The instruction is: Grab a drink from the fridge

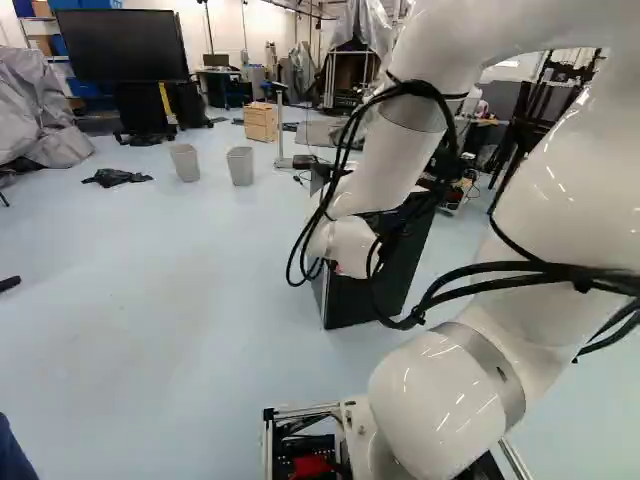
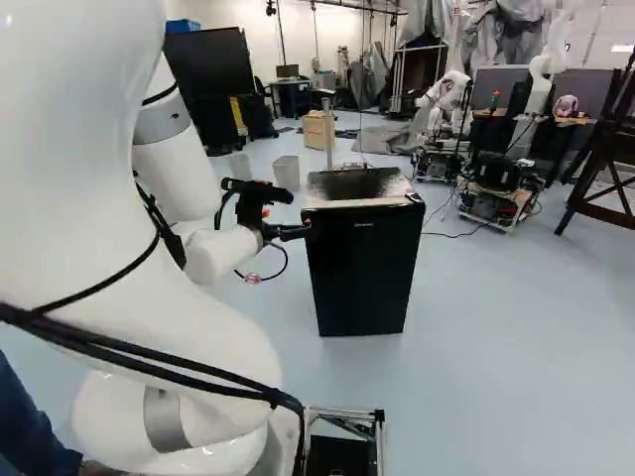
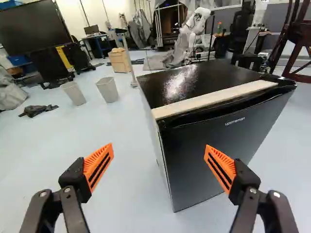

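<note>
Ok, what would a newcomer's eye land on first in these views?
Probably the black mini fridge, standing on the pale floor ahead of the arm. Next, the gripper, its orange pads spread wide, one seen against the fridge front, the other against floor. The bulky white arm fills the right of the left base view.

The black fridge stood upright on the pale floor, the gripper near its top left corner; farther back and leftward were a bin, a wooden box and a big screen, and rightward another robot
</note>
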Motion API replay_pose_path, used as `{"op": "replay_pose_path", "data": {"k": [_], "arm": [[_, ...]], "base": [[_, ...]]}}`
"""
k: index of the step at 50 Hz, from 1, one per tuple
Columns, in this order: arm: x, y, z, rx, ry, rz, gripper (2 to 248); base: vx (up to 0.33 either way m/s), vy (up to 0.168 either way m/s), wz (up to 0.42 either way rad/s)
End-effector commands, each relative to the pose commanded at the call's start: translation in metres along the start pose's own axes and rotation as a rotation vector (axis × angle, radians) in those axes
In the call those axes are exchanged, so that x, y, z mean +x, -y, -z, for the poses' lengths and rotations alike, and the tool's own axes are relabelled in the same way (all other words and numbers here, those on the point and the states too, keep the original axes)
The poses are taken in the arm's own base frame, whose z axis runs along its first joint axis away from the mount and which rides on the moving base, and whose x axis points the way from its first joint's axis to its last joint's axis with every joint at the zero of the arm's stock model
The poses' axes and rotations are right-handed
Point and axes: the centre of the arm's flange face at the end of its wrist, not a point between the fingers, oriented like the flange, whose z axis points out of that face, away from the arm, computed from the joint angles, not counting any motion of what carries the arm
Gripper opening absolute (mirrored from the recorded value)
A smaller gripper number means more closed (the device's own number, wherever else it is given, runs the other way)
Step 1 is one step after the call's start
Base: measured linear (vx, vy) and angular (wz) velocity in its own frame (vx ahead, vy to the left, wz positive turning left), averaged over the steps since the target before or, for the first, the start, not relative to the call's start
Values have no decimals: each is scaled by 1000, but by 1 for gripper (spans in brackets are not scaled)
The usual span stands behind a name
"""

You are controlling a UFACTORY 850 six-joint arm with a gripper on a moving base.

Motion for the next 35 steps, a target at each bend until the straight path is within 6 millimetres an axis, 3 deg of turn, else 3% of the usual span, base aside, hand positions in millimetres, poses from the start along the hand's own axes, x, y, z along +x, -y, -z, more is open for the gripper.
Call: {"op": "replay_pose_path", "data": {"k": [35], "arm": [[-25,33,-33,-161,-44,-37,247]], "base": [[0,0,0]]}}
